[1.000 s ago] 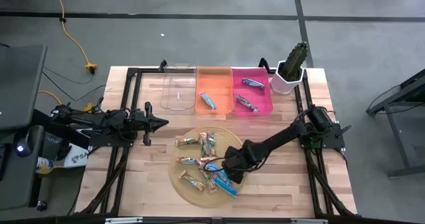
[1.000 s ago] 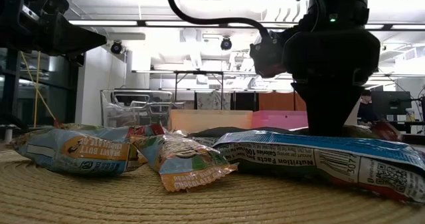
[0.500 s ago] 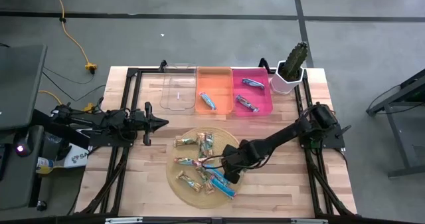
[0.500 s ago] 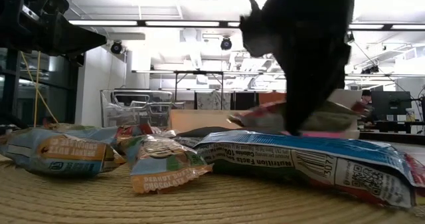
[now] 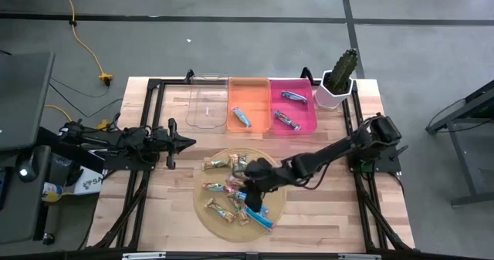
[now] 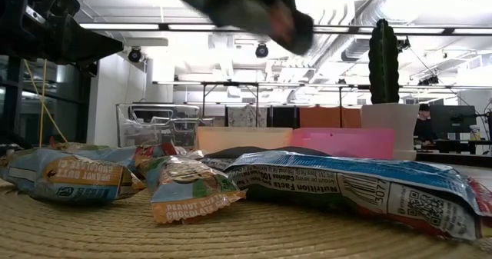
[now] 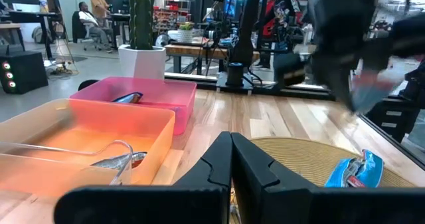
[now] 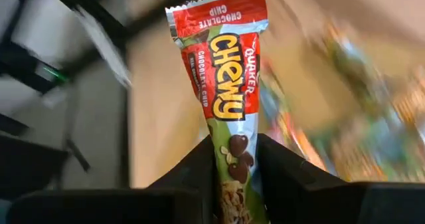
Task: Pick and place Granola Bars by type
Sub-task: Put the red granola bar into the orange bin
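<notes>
Several Granola Bars (image 5: 231, 189) lie on a round woven mat (image 5: 207, 214) near the table's front; a blue one (image 6: 361, 184) and tan ones (image 6: 192, 190) show close up in the low view. My right gripper (image 5: 248, 181) hangs above the mat, shut on a red-and-green Chewy bar (image 8: 226, 84). In the low view it is a dark blur at the top (image 6: 254, 9). My left gripper (image 7: 231, 167) waits shut at the table's left side (image 5: 181, 142), holding nothing. My right gripper pinches the Chewy bar's near end (image 8: 232, 159) between its two fingers (image 8: 199, 167), one on each long edge. The bar sticks straight out ahead of the fingers, along them. It is lifted clear of the mat, and the fingers slant downward toward the table's left.
Along the far edge stand a clear bin (image 5: 207, 106), an orange bin (image 5: 258, 109) with one blue bar, and a pink bin (image 5: 302, 119) with two dark bars. A cactus in a white pot (image 5: 338, 79) stands to their right.
My right gripper has risen off the mat with the Chewy bar and gone toward the table's left. It has tipped from pointing steeply down to a shallow slant. The bar now hangs clear of the pile.
</notes>
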`<state>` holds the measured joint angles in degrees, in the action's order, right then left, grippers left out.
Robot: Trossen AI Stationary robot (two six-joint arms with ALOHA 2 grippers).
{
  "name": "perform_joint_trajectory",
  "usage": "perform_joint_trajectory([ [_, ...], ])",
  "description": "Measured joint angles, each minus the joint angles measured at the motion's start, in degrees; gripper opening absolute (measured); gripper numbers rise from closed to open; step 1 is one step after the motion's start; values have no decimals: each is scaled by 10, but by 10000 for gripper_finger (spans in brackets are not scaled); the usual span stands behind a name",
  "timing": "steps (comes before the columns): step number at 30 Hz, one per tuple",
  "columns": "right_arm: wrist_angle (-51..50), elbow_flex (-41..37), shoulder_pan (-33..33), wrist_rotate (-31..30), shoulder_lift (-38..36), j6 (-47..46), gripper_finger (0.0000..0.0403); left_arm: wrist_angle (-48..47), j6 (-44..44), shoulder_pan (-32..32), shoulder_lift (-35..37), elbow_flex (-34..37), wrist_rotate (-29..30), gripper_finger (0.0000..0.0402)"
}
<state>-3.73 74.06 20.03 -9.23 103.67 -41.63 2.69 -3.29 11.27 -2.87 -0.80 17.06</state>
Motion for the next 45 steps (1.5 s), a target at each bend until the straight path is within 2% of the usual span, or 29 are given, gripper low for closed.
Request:
perform_joint_trajectory([
  [7,164,0,-29,10,-42,92,87,0,0,0,0,0,0,1],
  [12,207,14,-47,2,-78,158,87,0,0,0,0,0,0,1],
  [16,155,89,-58,1,-85,228,87,0,0,0,0,0,0,1],
  [21,27,210,-73,-31,-85,310,87,0,0,0,0,0,0,1],
  [28,-90,326,-93,-76,-85,367,87,0,0,0,0,0,0,1],
  [32,-117,337,-101,-111,-85,372,87,0,0,0,0,0,0,1],
  [38,-156,324,-128,-220,-84,302,87,0,0,0,0,0,0,1],
  [45,-183,318,-187,-234,-67,223,87,0,0,0,0,0,1,1],
])
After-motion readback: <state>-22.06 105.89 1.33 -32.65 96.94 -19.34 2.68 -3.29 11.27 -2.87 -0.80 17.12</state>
